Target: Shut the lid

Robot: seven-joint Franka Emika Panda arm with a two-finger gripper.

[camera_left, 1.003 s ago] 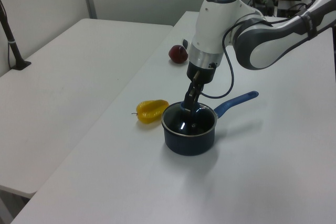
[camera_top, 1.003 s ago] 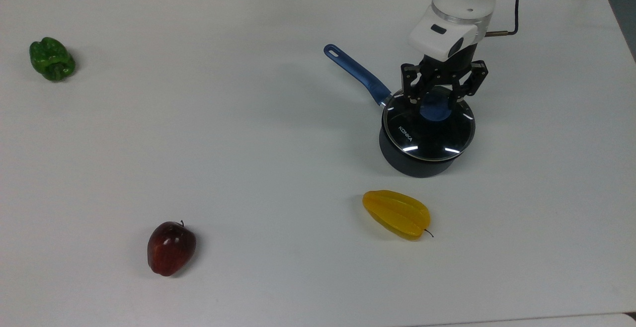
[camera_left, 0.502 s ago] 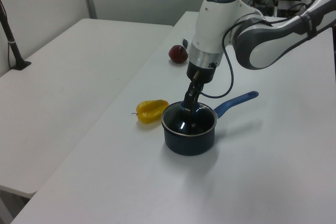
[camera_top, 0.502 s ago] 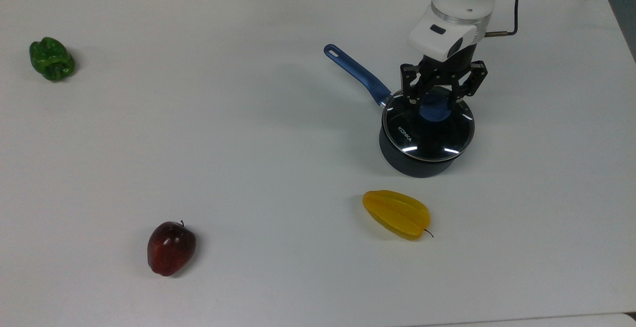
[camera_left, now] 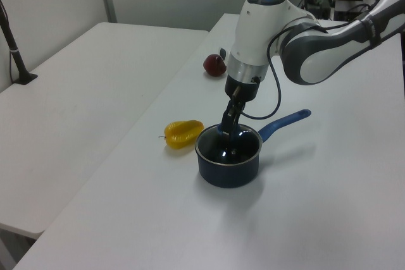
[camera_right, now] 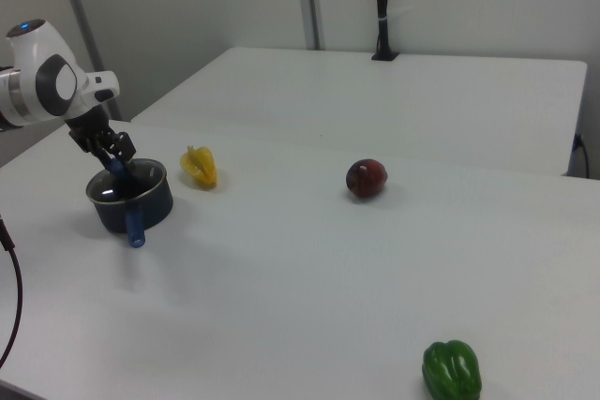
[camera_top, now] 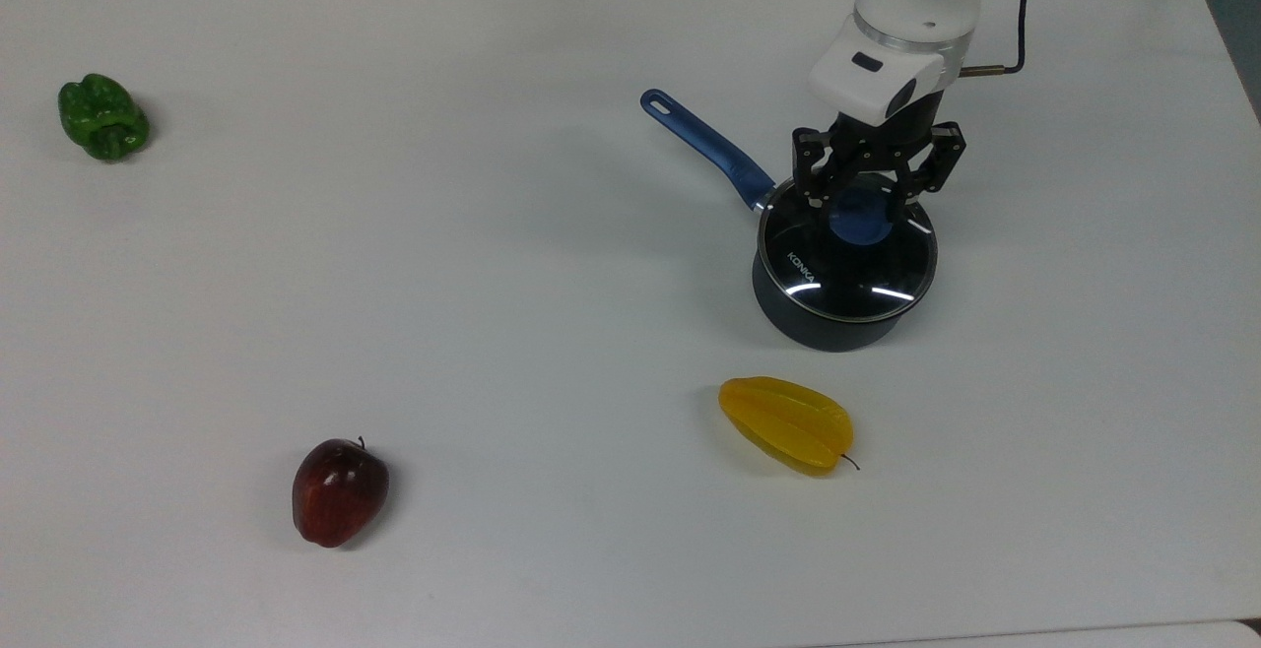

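The round glass lid (camera_top: 839,274) with "KONKA" lettering lies level on the mouth of a dark saucepan (camera_top: 826,331), whose blue handle (camera_top: 704,146) points to the top view's upper left. My gripper (camera_top: 855,203) reaches down from above with its fingers on either side of the lid's blue knob (camera_top: 859,220), opening. In the left view the gripper (camera_left: 228,132) dips into the pan's rim (camera_left: 205,156). In the right view the saucepan (camera_right: 145,208) sits at the far left under the gripper (camera_right: 114,161).
A yellow starfruit (camera_top: 786,423) lies just in front of the pan. A red apple (camera_top: 339,490) is at the top view's lower left, and a green pepper (camera_top: 102,116) at its far left. A cable (camera_top: 1025,8) trails from the arm's wrist.
The lid has sunk a little with the gripper and now sits closer onto the pan's rim. The pan and the fruit have stayed in place.
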